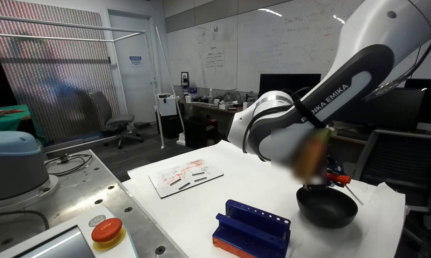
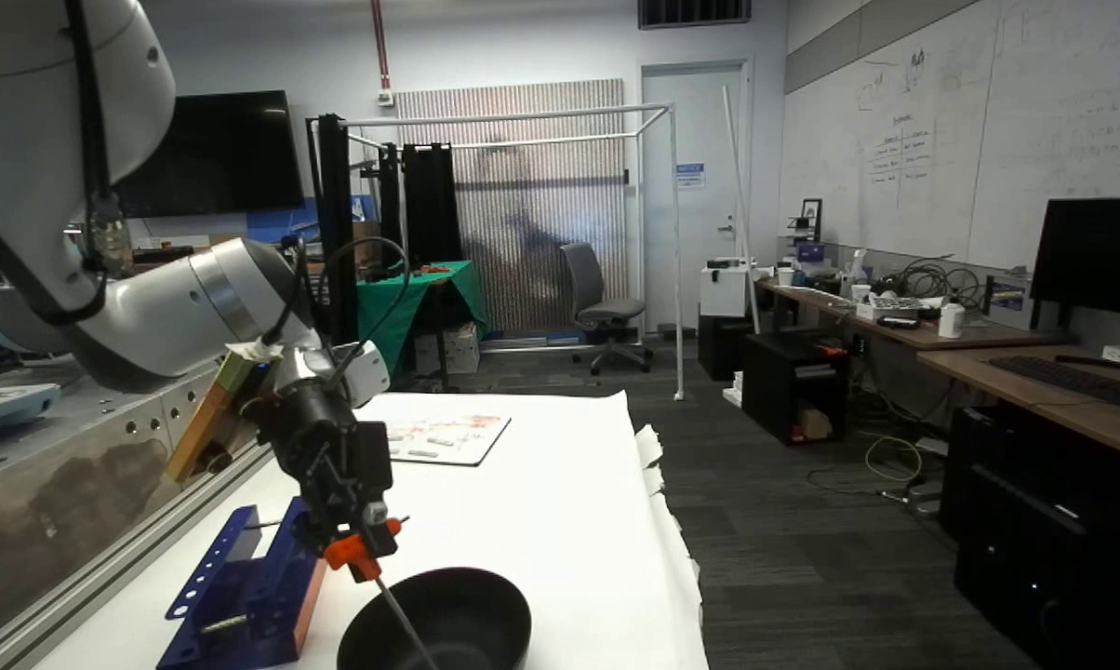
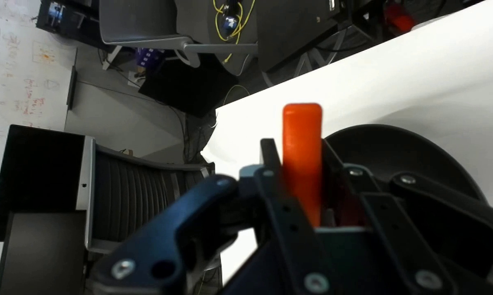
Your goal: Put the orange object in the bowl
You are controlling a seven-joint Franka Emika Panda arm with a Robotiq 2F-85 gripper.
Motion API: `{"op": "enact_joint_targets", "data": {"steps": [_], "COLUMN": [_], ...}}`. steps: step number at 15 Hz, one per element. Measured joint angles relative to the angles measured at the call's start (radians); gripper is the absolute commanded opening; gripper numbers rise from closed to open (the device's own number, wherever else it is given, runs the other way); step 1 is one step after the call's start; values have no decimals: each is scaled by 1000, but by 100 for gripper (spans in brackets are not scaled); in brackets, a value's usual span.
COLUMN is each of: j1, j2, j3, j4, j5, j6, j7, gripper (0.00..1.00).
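Note:
The orange object is a tool with an orange T-shaped handle and a thin metal shaft. Its handle shows in both exterior views (image 1: pixel 339 178) (image 2: pixel 353 555) and large in the wrist view (image 3: pixel 302 151). My gripper (image 2: pixel 363 544) is opening around the handle, with a finger on each side in the wrist view (image 3: pixel 297 157). The black bowl (image 1: pixel 328 211) stands on the white table just below the gripper; it also shows in an exterior view (image 2: pixel 472 609) and the wrist view (image 3: pixel 394 151). The shaft slants down across the bowl's rim area; I cannot tell whether it touches.
A blue ridged rack (image 1: pixel 253 229) stands beside the bowl, also visible in an exterior view (image 2: pixel 244 596). A small whiteboard (image 1: pixel 165 179) with several dark pieces lies farther along the table. A red stop button (image 1: pixel 107 230) sits on a pale base. A chair (image 1: pixel 408 165) stands past the table edge.

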State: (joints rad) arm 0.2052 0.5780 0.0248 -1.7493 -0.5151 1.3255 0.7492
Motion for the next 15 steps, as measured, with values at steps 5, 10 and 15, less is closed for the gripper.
{"op": "enact_joint_targets", "data": {"steps": [5,10,15], "j1": [0,0,0], "j2": [7,4,-84], "j3": [0,1,23], "j4": [32,47,34], "j5": [32,48,96], "j6": [-1,-3,35], "j7": [1,-11,-134], "gripper": [99,100,100]}}
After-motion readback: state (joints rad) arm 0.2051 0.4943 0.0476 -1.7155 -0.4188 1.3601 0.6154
